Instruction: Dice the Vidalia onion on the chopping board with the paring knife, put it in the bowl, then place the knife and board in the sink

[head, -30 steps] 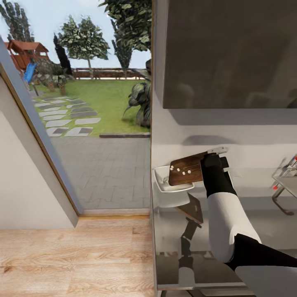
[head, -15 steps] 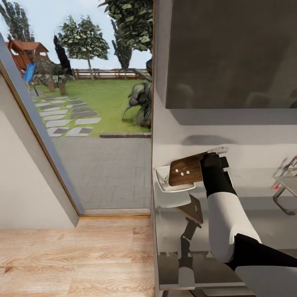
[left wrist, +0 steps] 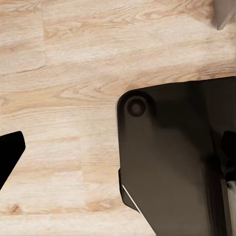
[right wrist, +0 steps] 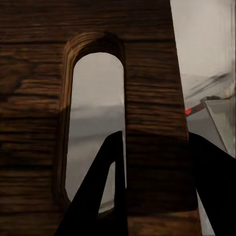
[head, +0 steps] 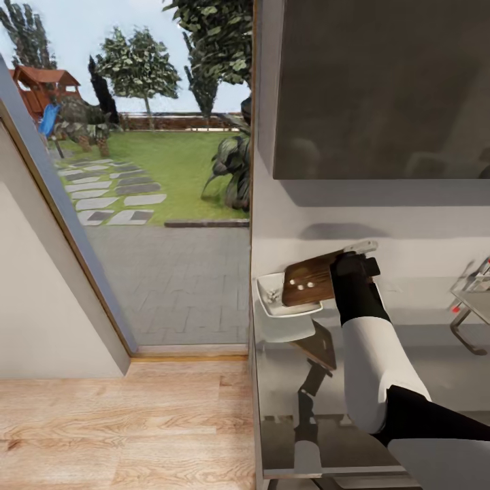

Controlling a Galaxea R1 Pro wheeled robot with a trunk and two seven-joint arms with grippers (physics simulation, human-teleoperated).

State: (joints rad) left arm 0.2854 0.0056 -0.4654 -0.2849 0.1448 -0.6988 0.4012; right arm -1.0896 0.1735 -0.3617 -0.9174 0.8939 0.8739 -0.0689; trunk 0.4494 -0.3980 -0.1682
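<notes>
Floor: light wood planks with visible grain, running across the frame, seen from above.
Robot base: large dark glossy body with a rounded corner and a round boss near that corner, lying over the planks.
Claw finger: one black pointed tip at the frame edge, well apart from the base, above bare planks.
Grey object: partial, at a corner; identity unclear.

No readable text, label, brand, number or sign is showing anywhere in these views, whether on the board, bowl, wall cabinet, or countertop.
</notes>
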